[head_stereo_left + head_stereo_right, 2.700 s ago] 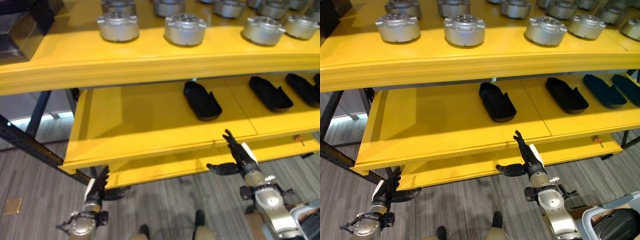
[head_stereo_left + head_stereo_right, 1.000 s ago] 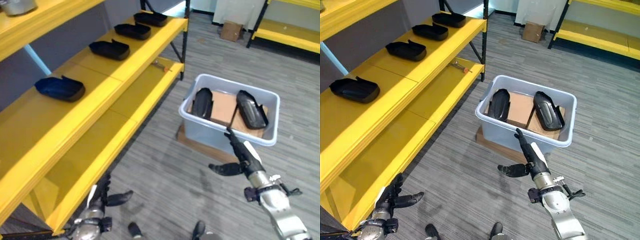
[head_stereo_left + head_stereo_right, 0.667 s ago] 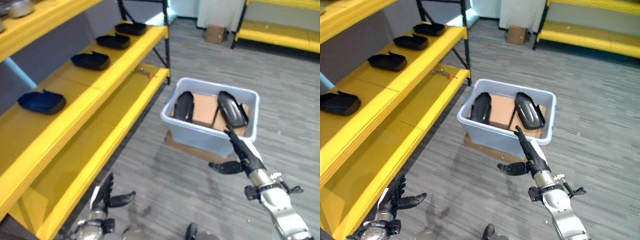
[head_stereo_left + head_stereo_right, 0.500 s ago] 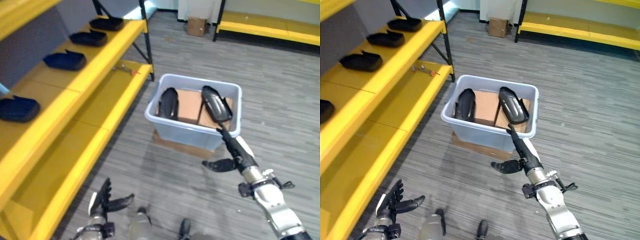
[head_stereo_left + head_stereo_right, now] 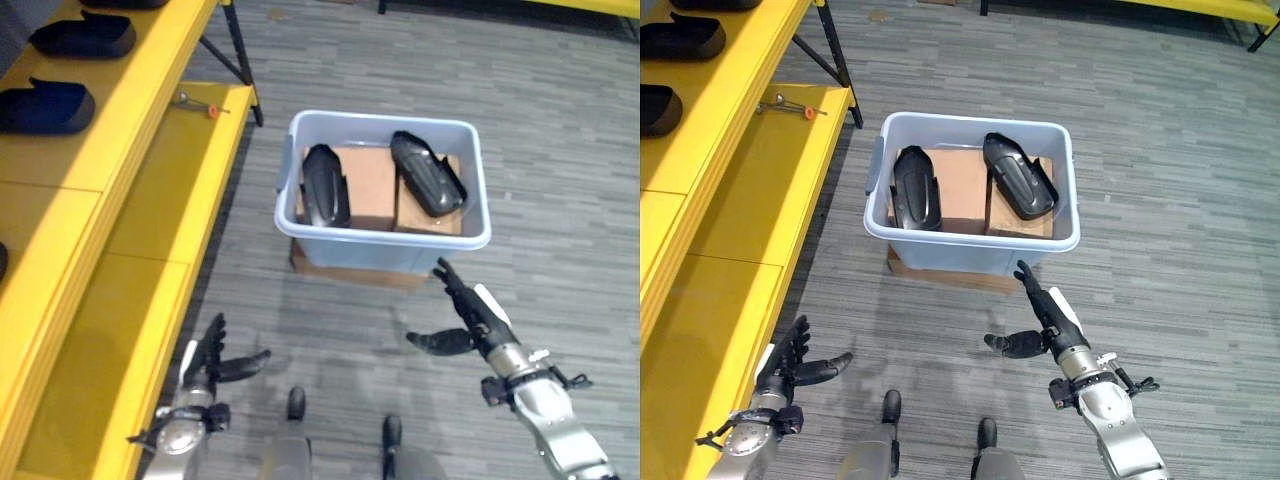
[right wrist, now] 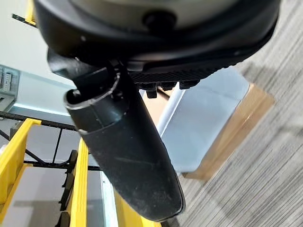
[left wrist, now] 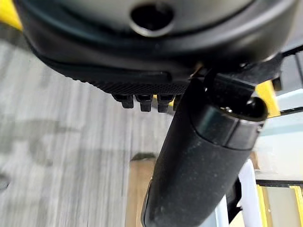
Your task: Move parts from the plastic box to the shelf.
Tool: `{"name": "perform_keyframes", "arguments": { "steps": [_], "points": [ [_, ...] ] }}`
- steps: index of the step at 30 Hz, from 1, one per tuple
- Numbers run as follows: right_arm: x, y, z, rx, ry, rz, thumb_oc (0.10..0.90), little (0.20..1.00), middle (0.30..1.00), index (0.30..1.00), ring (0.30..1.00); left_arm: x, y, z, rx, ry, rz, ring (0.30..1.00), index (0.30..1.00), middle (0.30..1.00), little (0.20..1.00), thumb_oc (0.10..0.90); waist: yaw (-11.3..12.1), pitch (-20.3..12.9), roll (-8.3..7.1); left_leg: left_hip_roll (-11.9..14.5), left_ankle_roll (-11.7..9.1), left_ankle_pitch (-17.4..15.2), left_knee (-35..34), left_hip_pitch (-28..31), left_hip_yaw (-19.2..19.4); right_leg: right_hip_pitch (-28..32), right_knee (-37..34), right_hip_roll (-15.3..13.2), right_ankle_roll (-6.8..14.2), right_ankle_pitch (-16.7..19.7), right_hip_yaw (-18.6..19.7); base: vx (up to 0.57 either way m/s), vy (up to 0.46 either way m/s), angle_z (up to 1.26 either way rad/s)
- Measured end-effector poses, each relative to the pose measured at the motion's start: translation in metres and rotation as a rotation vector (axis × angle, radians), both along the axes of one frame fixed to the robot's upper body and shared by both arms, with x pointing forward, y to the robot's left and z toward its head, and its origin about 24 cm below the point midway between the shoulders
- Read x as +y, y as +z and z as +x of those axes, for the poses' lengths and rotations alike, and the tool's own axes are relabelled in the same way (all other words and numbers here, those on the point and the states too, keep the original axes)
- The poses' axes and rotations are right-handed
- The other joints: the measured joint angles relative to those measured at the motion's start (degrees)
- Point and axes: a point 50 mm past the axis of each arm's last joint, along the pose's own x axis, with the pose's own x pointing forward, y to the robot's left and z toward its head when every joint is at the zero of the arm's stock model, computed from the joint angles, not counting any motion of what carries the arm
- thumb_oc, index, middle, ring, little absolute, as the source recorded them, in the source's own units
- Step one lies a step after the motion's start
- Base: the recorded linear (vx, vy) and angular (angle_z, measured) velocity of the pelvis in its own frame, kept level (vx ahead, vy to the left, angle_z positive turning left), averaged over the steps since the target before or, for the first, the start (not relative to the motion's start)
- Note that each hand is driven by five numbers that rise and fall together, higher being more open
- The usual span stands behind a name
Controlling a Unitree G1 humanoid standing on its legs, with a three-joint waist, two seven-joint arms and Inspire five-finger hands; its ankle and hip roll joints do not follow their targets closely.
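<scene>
Grey striped floor [image 5: 1160, 150] fills most of what I see, with the yellow shelf [image 5: 710, 180] running down the left side. Shelf has an upper level and a lower level sticking out toward the floor. Upper level carries dark parts [image 5: 45, 105], lying flat in a row along it. On the lower level a small tool with a red tip [image 5: 785, 106] lies near the far end.

Box [image 5: 970, 245], pale grey plastic, stands on the floor just beside the shelf, resting on a flat brown cardboard sheet [image 5: 940, 275] that pokes out under its near edge. Inside the box I see cardboard lining the bottom and two black parts: left part [image 5: 914, 188] leans on its long side by the left wall, right part [image 5: 1018, 189] lies tilted toward the right wall. The two are apart, cardboard showing between them.

My right hand [image 5: 1048, 322] hangs in the air just in front of the box's near wall, fingers straight and pointing at the box, thumb spread out sideways, holding nothing. My left hand [image 5: 792, 366] is low near the shelf's edge, well apart from the box, fingers spread and relaxed, thumb out, empty too.
</scene>
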Motion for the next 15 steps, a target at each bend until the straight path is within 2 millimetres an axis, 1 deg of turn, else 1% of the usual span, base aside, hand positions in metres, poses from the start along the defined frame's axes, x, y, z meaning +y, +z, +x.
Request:
{"name": "perform_keyframes", "arguments": {
  "steps": [2, 5, 7, 8, 11, 12, 13, 14, 15],
  "points": [
    [0.004, 0.006, 0.006, -0.026, 0.018, -0.003, 0.9, 1.0, 1.0, 1.0, 1.0, 0.004, 0.003, 0.0, -0.01, -0.003, 0.017, 1.0, 1.0, 1.0, 1.0, 0.9, 0.32, -0.1, -0.36, -1.15, 0.77, -0.39, 0.0, -0.45, 0.77, 0.17, -2.26, -1.03, 0.8, 1.44, 0.18, 0.08, 0.209, -0.2],
    [0.009, 0.018, 0.017, -0.078, 0.037, -0.004, 0.9, 1.0, 1.0, 1.0, 1.0, 0.007, 0.006, 0.0, -0.018, -0.008, 0.033, 1.0, 1.0, 1.0, 1.0, 0.9, 0.2, -0.17, -1.26, -2.01, 1.38, -0.81, 0.75, -2.29, 1.45, -0.93, -3.41, -1.77, 1.17, 2.22, 0.34, 0.05, 0.212, -0.06],
    [0.014, 0.028, 0.025, -0.117, 0.055, -0.006, 0.9, 1.0, 1.0, 1.0, 1.0, 0.006, 0.007, 0.002, -0.023, -0.01, 0.032, 1.0, 1.0, 1.0, 1.0, 0.9, 0.27, -0.16, -1.53, -2.22, 1.63, -0.97, 1.44, -4.03, 1.63, -2.46, -3.38, -1.88, 1.13, 2.57, 0.44, 0.04, 0.228, -0.04],
    [0.021, 0.038, 0.033, -0.16, 0.078, -0.021, 0.9, 1.0, 1.0, 1.0, 1.0, 0.006, 0.006, 0.002, -0.021, -0.009, 0.033, 1.0, 1.0, 1.0, 1.0, 0.9, 0.49, -0.16, -1.65, -2.23, 2.0, -1.21, 2.4, -5.6, 1.67, -4.22, -2.78, -1.88, 0.98, 2.94, 0.71, 0.05, 0.209, -0.08],
    [0.032, 0.048, 0.04, -0.201, 0.106, -0.009, 0.9, 1.0, 1.0, 1.0, 1.0, 0.007, 0.004, 0.0, -0.011, -0.004, 0.034, 1.0, 1.0, 1.0, 1.0, 0.9, 0.88, -0.13, -1.69, -2.17, 2.27, -1.39, 2.73, -6.22, 2.31, -5.76, -1.31, -2.17, 1.07, 3.15, 0.88, 0.05, 0.15, -0.14],
    [0.032, 0.048, 0.041, -0.204, 0.106, -0.007, 0.9, 1.0, 1.0, 1.0, 1.0, 0.007, 0.004, 0.0, -0.012, -0.003, 0.036, 1.0, 1.0, 1.0, 1.0, 0.9, 1.09, -0.13, -1.68, -2.55, 2.61, -1.64, 2.84, -5.94, 2.93, -6.4, 0.3, -2.25, 1.06, 3.2, 0.81, 0.09, 0.193, -0.12],
    [0.033, 0.048, 0.041, -0.202, 0.109, -0.005, 0.9, 1.0, 1.0, 1.0, 1.0, 0.008, 0.004, 0.0, -0.011, 0.003, 0.039, 1.0, 1.0, 1.0, 1.0, 0.9, 1.38, -0.18, -1.57, -2.3, 2.78, -1.61, 2.9, -5.77, 3.05, -7.4, 2.26, -2.32, 1.08, 3.1, 0.76, 0.08, 0.171, -0.2],
    [0.035, 0.044, 0.04, -0.187, 0.111, -0.004, 0.9, 1.0, 1.0, 1.0, 1.0, 0.011, 0.006, 0.002, -0.014, 0.011, 0.049, 1.0, 1.0, 1.0, 1.0, 0.9, 0.86, -0.08, -1.46, -2.62, 3.52, -2.48, 3.51, -5.44, 3.58, -9.68, 7.19, -2.37, 1.08, 3.31, 0.74, 0.11, 0.21, -0.18],
    [0.037, 0.044, 0.04, -0.187, 0.118, 0.002, 0.9, 1.0, 1.0, 1.0, 1.0, 0.016, 0.001, -0.003, 0.015, 0.023, 0.058, 1.0, 1.0, 1.0, 1.0, 0.9, 0.19, -0.08, -1.05, -2.73, 4.17, -2.85, 3.92, -4.89, 3.6, -12.22, 13.09, -3.17, 1.09, 3.3, 0.95, 0.1, 0.105, -0.27]
  ]
}}
